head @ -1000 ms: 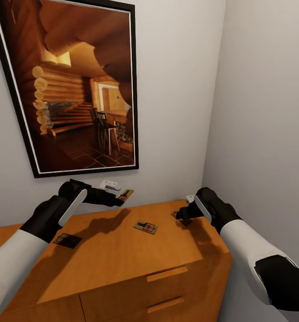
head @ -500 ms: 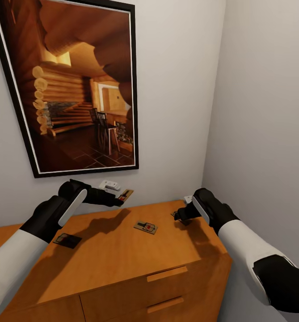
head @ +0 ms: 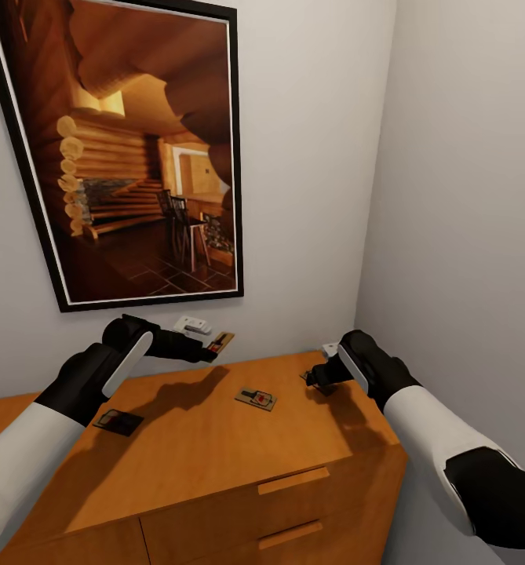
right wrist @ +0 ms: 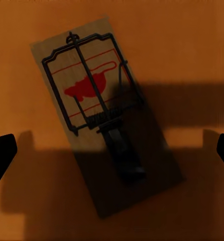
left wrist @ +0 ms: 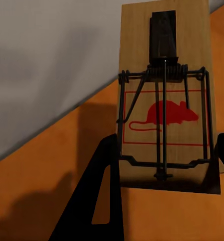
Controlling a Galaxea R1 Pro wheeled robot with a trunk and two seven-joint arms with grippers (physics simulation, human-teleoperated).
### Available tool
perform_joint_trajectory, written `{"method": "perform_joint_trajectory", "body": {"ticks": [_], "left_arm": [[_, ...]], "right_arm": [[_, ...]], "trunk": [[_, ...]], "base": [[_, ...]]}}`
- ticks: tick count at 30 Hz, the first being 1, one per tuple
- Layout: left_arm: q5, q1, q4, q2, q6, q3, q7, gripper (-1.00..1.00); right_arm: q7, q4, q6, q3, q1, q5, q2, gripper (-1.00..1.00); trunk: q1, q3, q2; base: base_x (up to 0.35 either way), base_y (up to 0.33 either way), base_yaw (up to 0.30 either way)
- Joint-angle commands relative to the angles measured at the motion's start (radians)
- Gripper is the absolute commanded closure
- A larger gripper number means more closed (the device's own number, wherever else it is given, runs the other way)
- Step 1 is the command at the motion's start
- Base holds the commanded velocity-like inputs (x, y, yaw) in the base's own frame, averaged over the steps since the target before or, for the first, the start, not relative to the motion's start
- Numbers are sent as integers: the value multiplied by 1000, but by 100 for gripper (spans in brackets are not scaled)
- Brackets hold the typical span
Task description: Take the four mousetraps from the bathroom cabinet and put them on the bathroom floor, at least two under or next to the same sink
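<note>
Already the left gripper [head: 212,351] holds one mousetrap [head: 222,341] clamped above the cabinet [head: 215,447]; the right gripper [head: 315,379], fingers apart, has edged in over another mousetrap [right wrist: 104,135], nearly ready to close.

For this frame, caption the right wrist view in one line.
Open right gripper poised above a mousetrap lying flat on the cabinet top.

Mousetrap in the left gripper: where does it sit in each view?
Head view: the held mousetrap sticks out of the left gripper, below the framed picture.
Left wrist view: it stands right of centre, between the fingers.
Right wrist view: this is a second mousetrap, flat under the open right gripper.
Shared landmark: the orange cabinet top.
</note>
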Motion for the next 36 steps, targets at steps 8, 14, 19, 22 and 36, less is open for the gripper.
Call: {"method": "perform_joint_trajectory", "body": {"ticks": [8,14,19,22,36], "left_arm": [[-11,-1,0,1,1,-1,-10,100],[-10,-1,2,1,1,-1,-10,100],[-10,-1,3,1,1,-1,-11,100],[-11,-1,4,1,1,-1,-10,100],[-10,-1,3,1,1,-1,-11,100]], "right_arm": [[-3,69,-35,10,-1,-7,-2,-100],[-3,111,-57,12,-1,-5,-7,-100],[-2,117,-60,12,-1,9,-7,-100],[-2,117,-60,12,-1,24,-3,-100],[0,117,-53,9,-1,35,-8,100]], "trunk": [[0,-1,-1],[0,-1,-1],[0,-1,-1],[0,-1,-1],[0,-1,-1]], "base": [[0,0,0],[0,0,0],[0,0,0],[0,0,0],[0,0,0]]}}
